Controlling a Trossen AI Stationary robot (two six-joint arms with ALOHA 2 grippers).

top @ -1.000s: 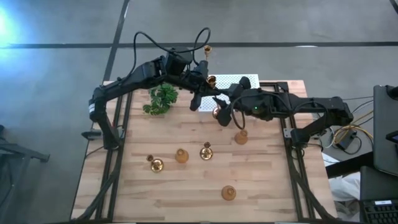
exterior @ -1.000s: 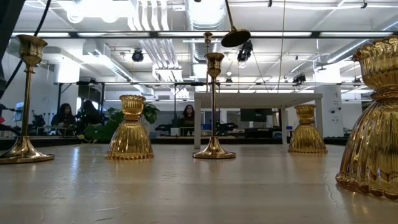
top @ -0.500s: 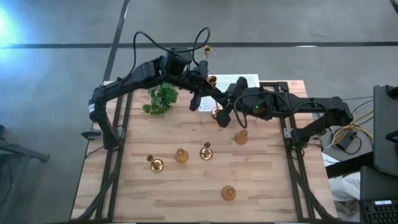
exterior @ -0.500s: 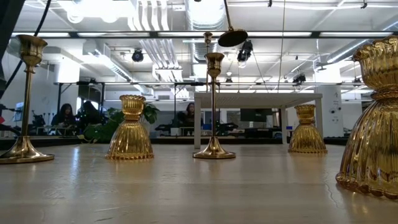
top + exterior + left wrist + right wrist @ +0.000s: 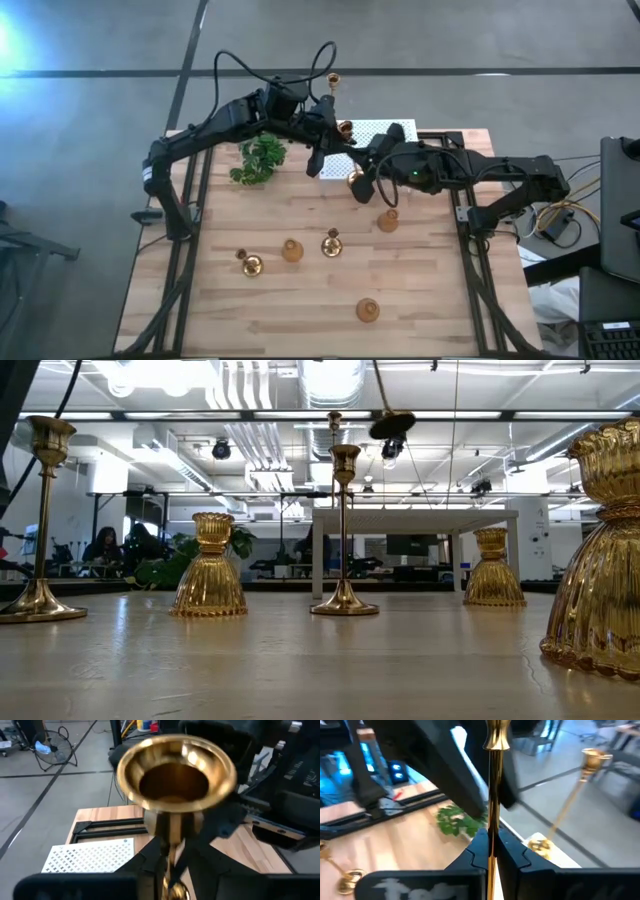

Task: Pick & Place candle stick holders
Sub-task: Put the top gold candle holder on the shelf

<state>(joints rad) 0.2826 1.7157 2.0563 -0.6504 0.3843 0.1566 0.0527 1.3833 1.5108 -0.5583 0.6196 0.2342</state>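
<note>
Step, as I judge it: a tall thin-stemmed candlestick holder [image 5: 493,795] seems to be passing from one arm to the other, up in the air over the back of the table.
Right gripper [image 5: 492,852]: clamped narrow on the holder's slim stem, which rises straight up from between its fingers.
Left gripper [image 5: 170,865]: at the same stem, with the holder's open cup just above it. It is opening to let go.
Held holder's place: upright and clear of the table. In the low view its round base hangs high above the wood.
Just beyond the right gripper: a second tall candlestick holder [image 5: 570,800] stands on the white perforated box [image 5: 385,130].
Beside the left gripper: a green plant [image 5: 260,158].
Well below and in front of both grippers: two thin-stemmed holders [image 5: 250,263] and [image 5: 331,243], and three squat bulb-shaped ones [image 5: 291,250], [image 5: 388,220], [image 5: 367,310], all on the table.
Risk, slip: the stem is thin and polished. If the right gripper alone carries it with a pinch that is off-centre, the holder could swing or slide down.
Risk, tug: if both arms clamp and one pulls away, the stem could twist out of one grip.
Risk, knock: the arms are crowded together, so a wide move near the box could topple the standing holder there.
</note>
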